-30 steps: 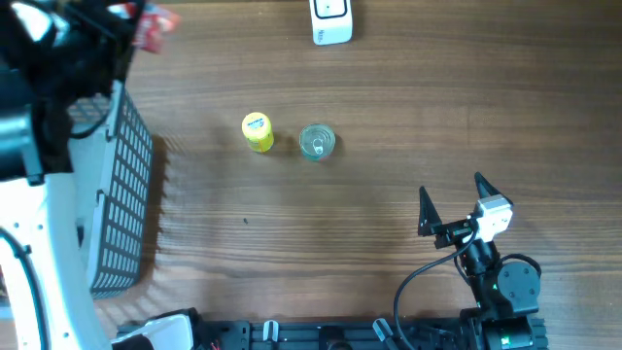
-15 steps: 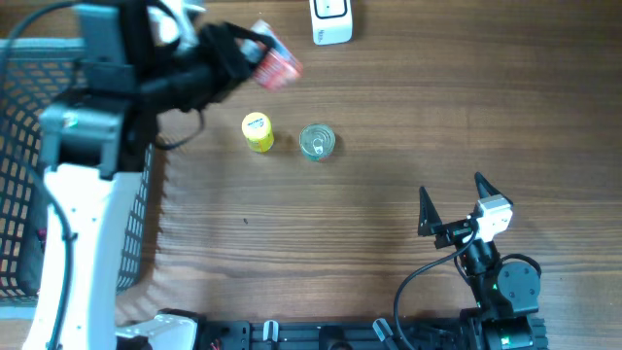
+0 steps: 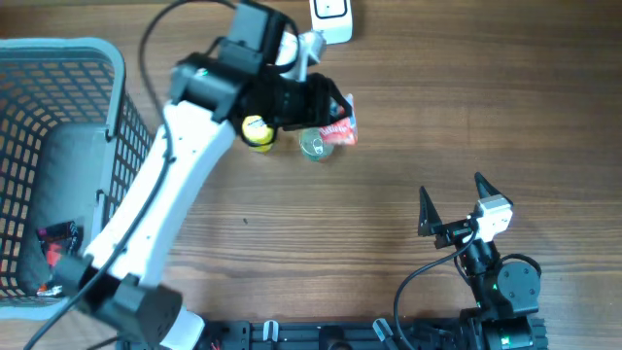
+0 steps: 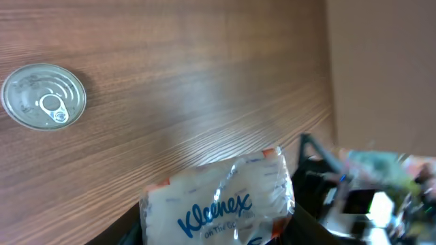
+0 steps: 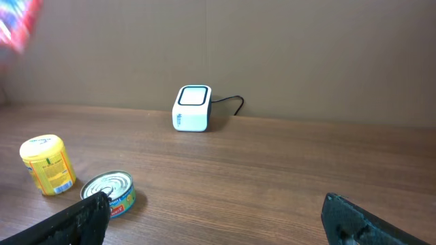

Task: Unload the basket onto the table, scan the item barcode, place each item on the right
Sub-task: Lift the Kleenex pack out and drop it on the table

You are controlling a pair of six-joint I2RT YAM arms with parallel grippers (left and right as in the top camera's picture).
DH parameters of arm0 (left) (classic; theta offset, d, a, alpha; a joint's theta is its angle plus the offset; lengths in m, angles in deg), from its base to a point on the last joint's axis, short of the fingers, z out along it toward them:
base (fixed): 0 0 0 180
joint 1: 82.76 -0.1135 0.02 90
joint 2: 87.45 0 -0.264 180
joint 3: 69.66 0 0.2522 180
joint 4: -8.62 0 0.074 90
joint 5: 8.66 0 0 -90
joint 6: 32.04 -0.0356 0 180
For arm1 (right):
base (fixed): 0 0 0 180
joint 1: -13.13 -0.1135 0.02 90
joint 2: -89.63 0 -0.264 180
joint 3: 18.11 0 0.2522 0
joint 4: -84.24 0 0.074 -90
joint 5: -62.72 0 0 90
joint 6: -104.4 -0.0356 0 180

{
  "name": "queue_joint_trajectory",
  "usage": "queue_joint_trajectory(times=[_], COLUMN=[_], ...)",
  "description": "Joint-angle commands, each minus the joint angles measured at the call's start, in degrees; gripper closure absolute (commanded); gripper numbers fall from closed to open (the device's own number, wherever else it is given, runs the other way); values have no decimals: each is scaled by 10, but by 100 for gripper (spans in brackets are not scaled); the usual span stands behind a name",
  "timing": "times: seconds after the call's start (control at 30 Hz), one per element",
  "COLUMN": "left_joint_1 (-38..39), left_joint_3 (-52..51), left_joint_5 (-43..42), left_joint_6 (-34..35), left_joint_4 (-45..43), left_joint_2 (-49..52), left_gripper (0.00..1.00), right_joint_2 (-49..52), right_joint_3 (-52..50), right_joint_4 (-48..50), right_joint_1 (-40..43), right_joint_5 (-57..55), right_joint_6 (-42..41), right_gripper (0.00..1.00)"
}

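Evenly lit brown wood-grain table [image 3: 389, 194] meets a plain tan wall [image 5: 306, 47].

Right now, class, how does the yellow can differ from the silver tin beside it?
The yellow can is taller and narrower; the silver tin is low and wide. The yellow can's top is yellow; the silver tin's is bare metal with a ring pull. Both stand upright on the table.

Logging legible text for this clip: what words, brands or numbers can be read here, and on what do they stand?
"Kleenex": on the tissue pack.
Smaller print under that word: too blurred to read.
Label on the yellow can: too small to read.
Side label on the tin can: too small to read.
On the scanner: no text visible.
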Motion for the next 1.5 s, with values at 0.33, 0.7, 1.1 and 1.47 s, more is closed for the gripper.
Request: queue_joint_trajectory(times=[0.33,0.7,1.1,1.47], left_joint_1=[24,24,24,24], left_joint_3=[7,7,-27,-108], left_joint_5=[-140,-171,-192,-324], left_joint_6=[-302,-387,-407,-407], left_joint_4=[47,56,22,-96], left_joint_2=[143,171,218,282], left_gripper=[55,58,58,34], right_joint_2=[0,0,0,0], right_joint_3=[0,0,0,0], right_joint_4=[3,3,3,3], right_joint_1=[-2,-2,-2,-2], right_joint_5=[-8,-8,-8,-8], right_joint_6=[4,3,3,4], right_gripper=[0,0,0,0])
